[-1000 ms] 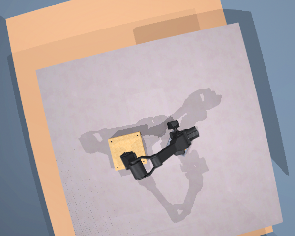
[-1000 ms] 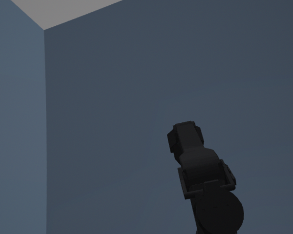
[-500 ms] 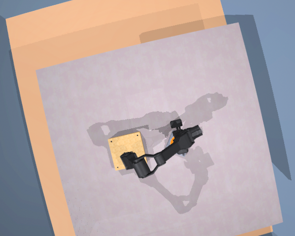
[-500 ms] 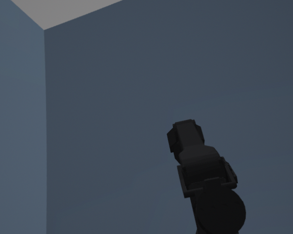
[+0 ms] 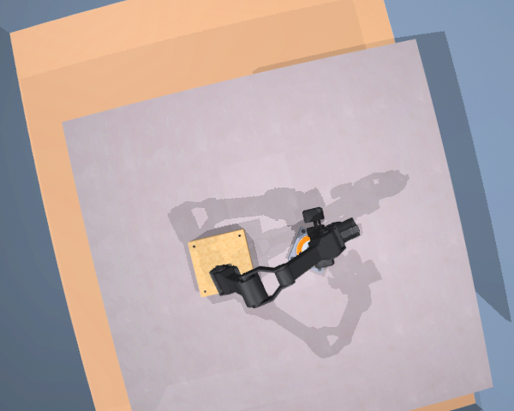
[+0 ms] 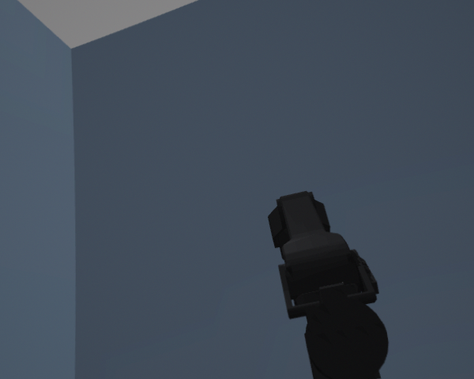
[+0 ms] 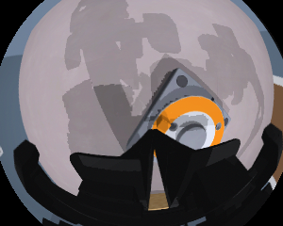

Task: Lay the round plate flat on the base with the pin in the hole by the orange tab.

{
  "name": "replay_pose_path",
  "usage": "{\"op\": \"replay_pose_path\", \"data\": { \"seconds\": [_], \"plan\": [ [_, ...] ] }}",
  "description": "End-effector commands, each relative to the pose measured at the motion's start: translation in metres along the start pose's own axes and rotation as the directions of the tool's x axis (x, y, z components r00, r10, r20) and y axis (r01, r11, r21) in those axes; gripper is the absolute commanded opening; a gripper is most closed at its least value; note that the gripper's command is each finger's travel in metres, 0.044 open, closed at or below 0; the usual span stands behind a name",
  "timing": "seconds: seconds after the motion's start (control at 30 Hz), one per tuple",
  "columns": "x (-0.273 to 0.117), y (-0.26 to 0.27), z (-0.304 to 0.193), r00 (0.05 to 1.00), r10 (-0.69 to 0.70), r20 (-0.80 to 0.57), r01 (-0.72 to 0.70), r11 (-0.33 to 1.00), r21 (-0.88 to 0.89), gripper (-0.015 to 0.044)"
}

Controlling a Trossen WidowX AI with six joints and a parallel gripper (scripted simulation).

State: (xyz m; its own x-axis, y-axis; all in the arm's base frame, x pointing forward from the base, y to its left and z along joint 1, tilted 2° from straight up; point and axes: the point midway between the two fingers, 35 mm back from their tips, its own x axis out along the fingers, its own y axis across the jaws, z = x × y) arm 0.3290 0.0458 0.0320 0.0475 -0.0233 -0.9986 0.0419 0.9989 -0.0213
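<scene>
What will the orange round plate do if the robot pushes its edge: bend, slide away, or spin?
Probably spin. The orange plate rings a grey post, which should stop it sliding off sideways. It looks like a stiff, flat ring, so bending seems unlikely. The shut tool sits at its near rim holding nothing, so a sideways nudge there would likely turn it. Its grey base looks broad, unlikely to tip.

Tool [image 7: 156,151] over plate [image 7: 179,111], apparently above it.

From above the arm [image 5: 310,259] hides most of the plate [image 5: 302,244] — pin and hole unseen.
</scene>
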Motion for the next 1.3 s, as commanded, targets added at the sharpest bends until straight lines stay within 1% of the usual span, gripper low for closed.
{"op": "replay_pose_path", "data": {
  "seconds": [0.0, 0.57, 1.27],
  "plan": [
    [0.004, -0.004, 0.004, 1.0, -0.007, -0.01, 0.007, 1.0, 0.0, 0.0],
    [0.002, -0.02, 0.023, 1.0, -0.008, -0.009, 0.008, 1.0, 0.0, 0.0],
    [-0.001, -0.045, 0.032, 1.0, -0.01, -0.008, 0.01, 1.0, 0.0, 0.0]
  ]
}}
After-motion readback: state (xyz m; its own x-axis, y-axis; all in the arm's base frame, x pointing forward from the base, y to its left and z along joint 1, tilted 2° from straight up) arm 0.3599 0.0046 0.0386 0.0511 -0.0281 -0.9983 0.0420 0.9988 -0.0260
